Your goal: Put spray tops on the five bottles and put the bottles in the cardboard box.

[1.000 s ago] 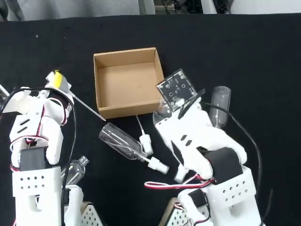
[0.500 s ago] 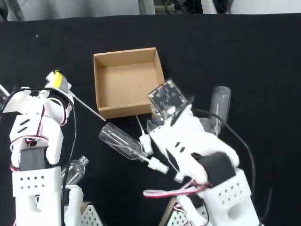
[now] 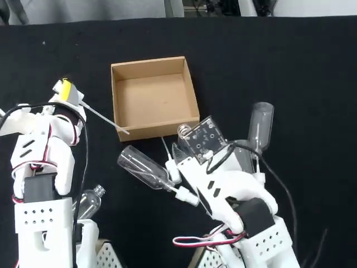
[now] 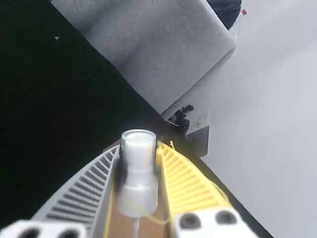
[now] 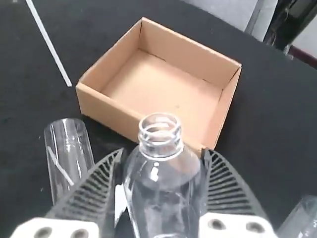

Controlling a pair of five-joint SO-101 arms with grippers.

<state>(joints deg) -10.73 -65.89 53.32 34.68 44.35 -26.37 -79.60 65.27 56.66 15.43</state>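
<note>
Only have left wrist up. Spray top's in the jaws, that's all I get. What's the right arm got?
Observer: The right gripper is shut on an uncapped clear bottle.
Operator: Anything in the box yet?
Observer: No, the cardboard box is empty.
Operator: Where's my tube pointing?
Observer: From the left gripper, the dip tube of the spray top reaches toward the box corner nearest that arm. I cannot tell if it touches.
</note>
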